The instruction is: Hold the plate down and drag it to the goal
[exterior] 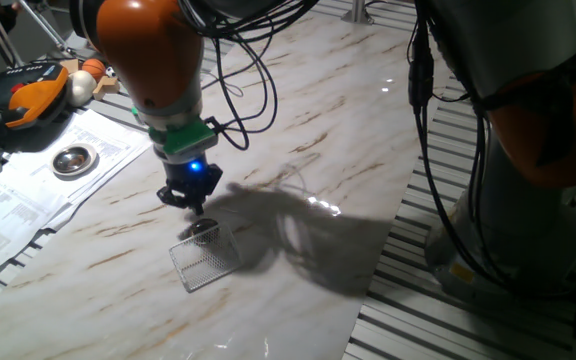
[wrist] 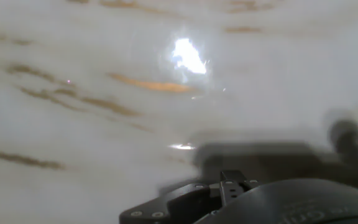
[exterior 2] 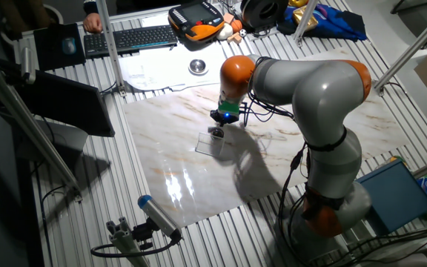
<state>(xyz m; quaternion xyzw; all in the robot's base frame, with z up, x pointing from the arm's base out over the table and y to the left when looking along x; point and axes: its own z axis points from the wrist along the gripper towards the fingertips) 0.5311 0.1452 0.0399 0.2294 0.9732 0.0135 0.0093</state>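
The plate (exterior: 205, 231) is a small shiny silver disc on the marble table (exterior: 368, 150). It lies at the far corner of the goal (exterior: 206, 264), a pale mesh rectangle, and seems to overlap its edge. My gripper (exterior: 194, 210) points straight down with its fingers together. Its tip is at the plate's far rim; I cannot tell if it touches. The other fixed view shows the gripper (exterior 2: 219, 124) just above the plate (exterior 2: 217, 133) and the goal (exterior 2: 209, 144). The blurred hand view shows only marble and the dark hand body (wrist: 260, 199).
A larger metal dish (exterior: 73, 158) sits on white printed sheets (exterior: 28, 205) at the left. An orange pendant (exterior: 30, 95) and a keyboard (exterior 2: 128, 38) lie beyond them. The arm's grey base (exterior: 528, 120) stands at the right, and cables (exterior: 258, 90) hang over the table.
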